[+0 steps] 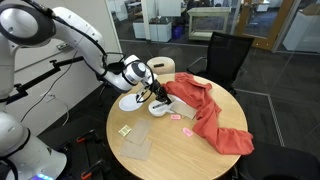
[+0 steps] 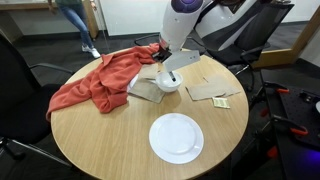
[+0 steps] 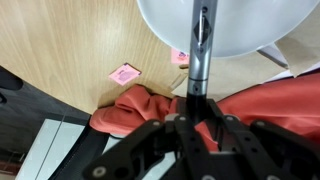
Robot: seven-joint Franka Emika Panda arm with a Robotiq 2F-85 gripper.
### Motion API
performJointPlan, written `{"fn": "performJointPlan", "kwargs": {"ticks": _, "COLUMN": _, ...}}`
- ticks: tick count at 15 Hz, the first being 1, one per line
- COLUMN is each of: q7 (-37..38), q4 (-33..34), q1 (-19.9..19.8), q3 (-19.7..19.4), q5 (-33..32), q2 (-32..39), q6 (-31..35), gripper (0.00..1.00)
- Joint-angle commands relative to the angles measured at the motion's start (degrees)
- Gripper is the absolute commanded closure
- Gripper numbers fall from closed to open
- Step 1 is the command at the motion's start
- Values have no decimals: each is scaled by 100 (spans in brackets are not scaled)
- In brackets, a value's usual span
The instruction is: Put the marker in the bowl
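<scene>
The gripper (image 3: 194, 108) is closed on the marker (image 3: 200, 45), pinching one end so that the stick juts out sideways from the fingers, its long axis across the gripper and closer to level. In the wrist view the free end hangs over the bowl (image 3: 225, 25), well inside its rim. In an exterior view the arm (image 2: 185, 22) comes down directly above that spot, low and close. The target therefore lies straight below, and I judge the coming move needs only a release, perhaps after a small descent. The bowl stands on the far half of a round wooden table (image 2: 100, 140), with a red cloth (image 2: 95, 85) to its left and the plate (image 2: 176, 137) nearer, apart. A small flat pink packet (image 3: 125, 73) lies on the wood close by. Around is an office with dark carpet and a black chair (image 1: 225, 55).
</scene>
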Motion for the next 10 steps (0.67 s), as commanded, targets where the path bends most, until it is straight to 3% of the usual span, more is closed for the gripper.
{"fn": "performJointPlan", "kwargs": {"ticks": 1, "q7": 351, "q4": 291, "q1": -402, "q3": 409, "q5": -450, "q2": 66, "q6": -144, "gripper": 94}}
{"fn": "performJointPlan", "kwargs": {"ticks": 2, "q7": 187, "q4": 281, "q1": -39, "q3": 23, "q5": -137, "q2": 217, "q6": 64, "gripper": 94}}
{"fn": "performJointPlan", "kwargs": {"ticks": 6, "q7": 184, "q4": 384, "q1": -104, "q3": 96, "q5": -146, "q2": 287, "q6": 73, "gripper": 94}}
{"fn": "performJointPlan", "kwargs": {"ticks": 7, "q7": 161, "q4": 399, "q1": -117, "q3": 111, "q5": -128, "q2": 300, "q6": 77, "gripper": 60}}
{"fn": "performJointPlan", "kwargs": {"ticks": 8, "q7": 338, "q4": 461, "q1": -531, "q3": 566, "q5": -501, "q2": 181, "q6": -125, "gripper": 50}}
{"fn": "performJointPlan", "kwargs": {"ticks": 9, "q7": 155, "q4": 419, "q1": -192, "q3": 202, "q5": -176, "q2": 293, "q6": 74, "gripper": 45}}
{"fn": "performJointPlan", "kwargs": {"ticks": 10, "q7": 177, "q4": 420, "q1": -250, "q3": 260, "q5": -203, "q2": 269, "q6": 78, "gripper": 38}}
